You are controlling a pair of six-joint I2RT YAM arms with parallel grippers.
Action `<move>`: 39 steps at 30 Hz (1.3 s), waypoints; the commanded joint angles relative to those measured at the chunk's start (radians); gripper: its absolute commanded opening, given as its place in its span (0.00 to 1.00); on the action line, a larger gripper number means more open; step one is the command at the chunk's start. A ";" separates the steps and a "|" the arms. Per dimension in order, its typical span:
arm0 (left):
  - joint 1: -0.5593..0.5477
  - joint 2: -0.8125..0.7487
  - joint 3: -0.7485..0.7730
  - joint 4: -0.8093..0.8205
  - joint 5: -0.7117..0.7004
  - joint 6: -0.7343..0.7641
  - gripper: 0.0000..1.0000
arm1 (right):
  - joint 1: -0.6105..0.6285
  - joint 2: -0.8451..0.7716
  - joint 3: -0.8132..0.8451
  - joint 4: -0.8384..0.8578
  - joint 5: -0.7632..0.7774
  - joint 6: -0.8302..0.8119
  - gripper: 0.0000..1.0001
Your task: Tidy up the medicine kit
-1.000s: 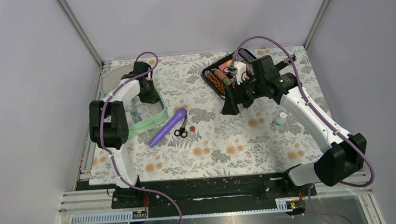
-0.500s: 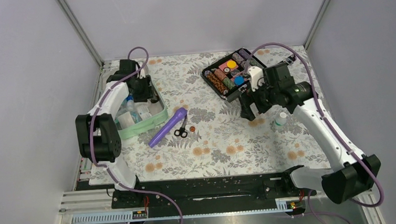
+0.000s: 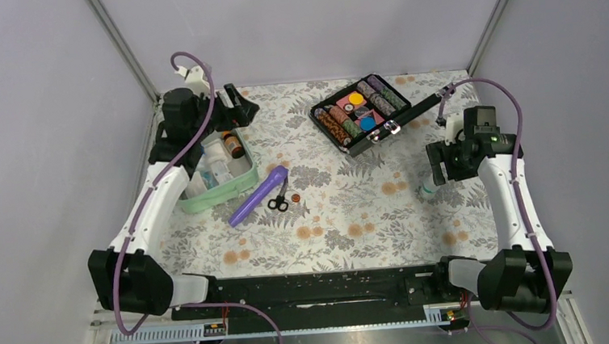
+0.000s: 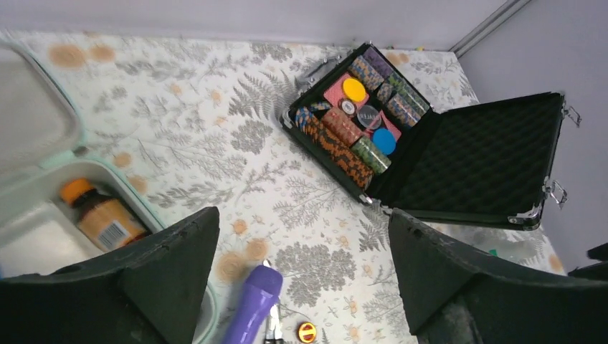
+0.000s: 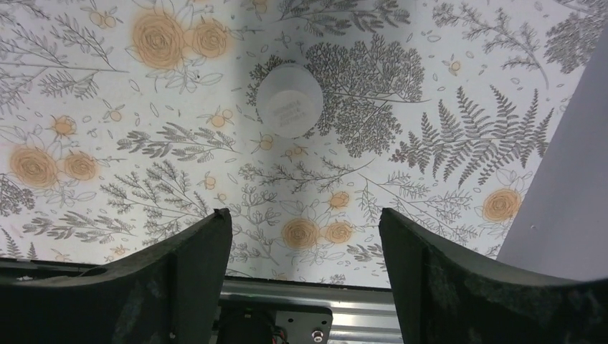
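The medicine kit (image 3: 206,197) is a mint-green box, open at the left of the table, with an amber bottle (image 3: 233,144) and white packets inside. My left gripper (image 3: 242,110) hangs open and empty above the table behind the kit. In the left wrist view the kit's rim (image 4: 72,156) and the amber bottle (image 4: 104,218) lie left of the left gripper (image 4: 302,236). My right gripper (image 3: 437,165) is open above a small white bottle (image 3: 430,186) at the right. The bottle's white cap (image 5: 290,100) shows beyond the right gripper (image 5: 305,229), apart from its fingers.
A purple flashlight (image 3: 258,195), black scissors (image 3: 278,200) and a small red disc (image 3: 297,198) lie right of the kit. A black case (image 3: 362,111) of colourful rolls and discs stands open at the back. The kit's lid (image 4: 29,122) lies behind the box.
My left gripper opened and lifted out of the kit toward the back, and the amber bottle now lies in the box. My right arm swung from the black case to the white bottle.
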 commanded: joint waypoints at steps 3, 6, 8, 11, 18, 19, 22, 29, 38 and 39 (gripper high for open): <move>-0.028 0.015 -0.118 0.080 0.085 -0.151 0.84 | -0.009 0.005 -0.063 0.085 -0.055 -0.071 0.79; -0.028 -0.011 -0.161 0.108 0.090 -0.159 0.83 | -0.009 0.007 -0.096 0.124 -0.147 -0.182 0.76; -0.028 -0.022 -0.171 0.116 0.095 -0.157 0.83 | -0.009 0.004 -0.127 0.172 -0.181 -0.251 0.75; -0.028 -0.027 -0.177 0.117 0.095 -0.151 0.83 | -0.009 0.030 -0.137 0.219 -0.202 -0.308 0.76; -0.028 -0.042 -0.179 0.118 0.091 -0.133 0.83 | -0.009 0.153 -0.091 0.256 -0.203 -0.331 0.73; -0.028 -0.044 -0.180 0.115 0.091 -0.129 0.83 | -0.009 0.167 -0.093 0.263 -0.204 -0.335 0.72; -0.028 -0.046 -0.180 0.116 0.085 -0.126 0.83 | -0.008 0.201 -0.098 0.271 -0.202 -0.334 0.66; -0.027 -0.041 -0.181 0.124 0.078 -0.121 0.83 | -0.009 0.210 -0.129 0.273 -0.212 -0.341 0.52; -0.067 -0.028 -0.158 0.177 0.180 0.060 0.84 | -0.006 0.074 -0.076 0.130 -0.361 -0.281 0.00; -0.074 -0.022 -0.150 0.179 0.224 0.111 0.84 | -0.002 0.046 -0.062 0.097 -0.410 -0.266 0.00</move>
